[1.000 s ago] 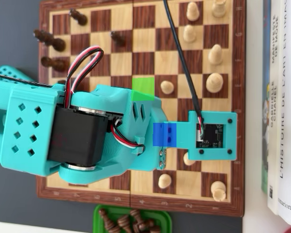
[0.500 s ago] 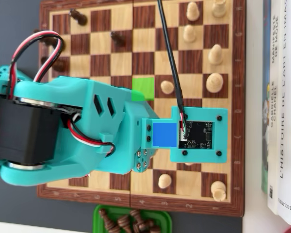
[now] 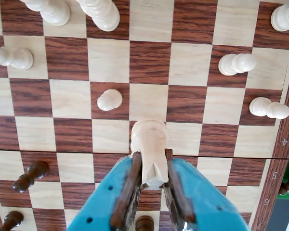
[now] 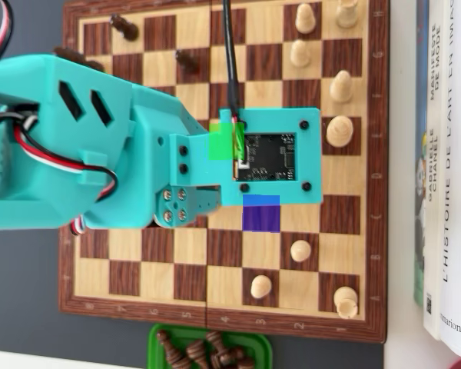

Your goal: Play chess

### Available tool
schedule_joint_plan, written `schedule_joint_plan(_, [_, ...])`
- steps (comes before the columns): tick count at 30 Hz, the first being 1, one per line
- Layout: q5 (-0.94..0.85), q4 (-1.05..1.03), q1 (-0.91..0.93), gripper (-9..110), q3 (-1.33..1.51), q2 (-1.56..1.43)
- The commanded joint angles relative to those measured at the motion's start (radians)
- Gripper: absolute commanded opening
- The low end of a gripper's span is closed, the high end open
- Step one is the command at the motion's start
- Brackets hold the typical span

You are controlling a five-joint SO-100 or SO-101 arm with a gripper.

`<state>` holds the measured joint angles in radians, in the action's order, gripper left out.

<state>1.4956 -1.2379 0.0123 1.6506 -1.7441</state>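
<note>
While the gripper (image 3: 153, 185) grips a pale wooden knight (image 3: 150, 150) between its two teal jaws, which are closed narrowly on the piece's sides, the knight stands over a square near the middle of the chessboard (image 3: 67, 57), in the rank numbered 4 in the wrist view. The jaws carry dark brown pads against the pale wood.

The chessboard is wooden, with reddish-brown grained squares set against pale ones, and a seam runs across it just below the knight in the wrist view. A white pawn (image 3: 109, 99) stands one square up and one to the left of the knight; more turned pale pieces stand further off toward the top and right edges. Two dark pawns (image 3: 30, 175) stand to the lower left of the knight. Numbers 3, 4, 5 and 6 are printed along the brown border at the right.

In the overhead view the teal plastic arm (image 4: 77, 146) hides the knight — a bare black circuit board (image 4: 267, 157) sits on top of the wrist, with a black cable running up from it. The board rests on a dark mat over a white surface. A green tray (image 4: 160, 342) of dark pieces lies just below the board, and books (image 4: 446, 169) lie to its right; one spine reads "L'HISTOIRE DE L'ART".
</note>
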Motion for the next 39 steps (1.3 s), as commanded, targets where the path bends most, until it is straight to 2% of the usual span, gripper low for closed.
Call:
schedule_joint_plan(1, [0.009,-0.003,-0.028,6,0.018,-0.067])
schedule_joint_plan(16, [0.012,-0.055,-0.109,6,0.120,-0.150])
schedule_joint_plan(20, [0.061,-0.055,-0.143,6,0.150,-0.156])
schedule_joint_plan(39, [0.064,0.021,-0.143,6,0.147,-0.041])
